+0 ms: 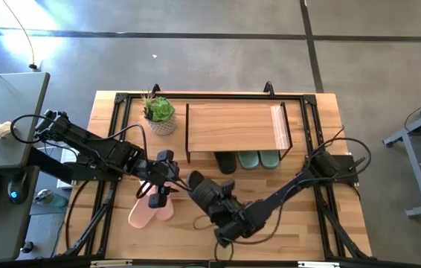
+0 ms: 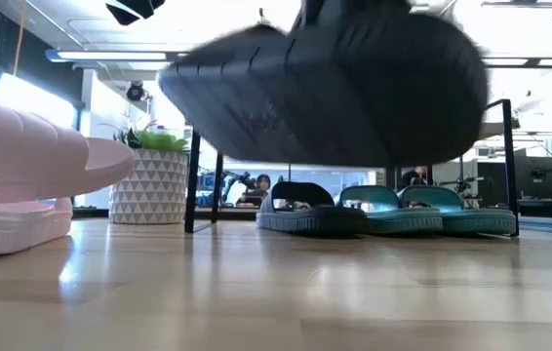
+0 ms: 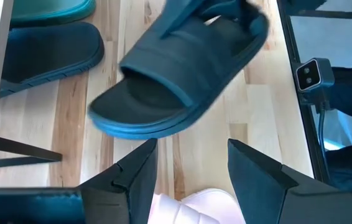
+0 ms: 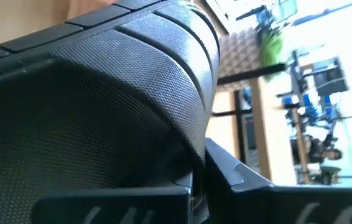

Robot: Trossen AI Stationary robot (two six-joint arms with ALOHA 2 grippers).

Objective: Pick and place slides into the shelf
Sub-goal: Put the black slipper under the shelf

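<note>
Left hand (image 1: 158,199) hovers high over the pair of pink rubber slides (image 1: 151,212) at the near-left of the light wooden bench (image 1: 322,223), its fingers (image 3: 129,177) spread apart and holding nothing; a pink toe shows just under them in the left wrist view.

Right hand (image 1: 204,186) sits near bench centre, just right of the left hand, clamped on a black rubber slide with a wide strap (image 1: 195,179). The slide is off the bench: the low view shows its ribbed sole (image 2: 335,88) hanging in the air, tilted, open end toward the left hand.

Farther back, the low shelf with the light plank top and thin black frame (image 1: 233,126) stands at the rear of the bench. Under it, left to right: one black slide (image 1: 225,161), then two sage-green slides (image 1: 259,159), side by side and touching or nearly so. A small green plant in a white patterned pot (image 1: 160,115) stands just left of the shelf.

Risks, as judged from here:
- The two hands are close. If the left one descends or the right one swings leftward, the carried slide may strike the left fingers and twist out of the grip.
- The grip looks to be at one end of a soft slide; a quick move could make it flop or slip.
- The free slot seems to be left of the parked black slide, beside the frame leg. A tilted or high approach may catch the plank edge or leg, or shove the parked slides out of line.
- Drifting too far left risks knocking the pot.
</note>
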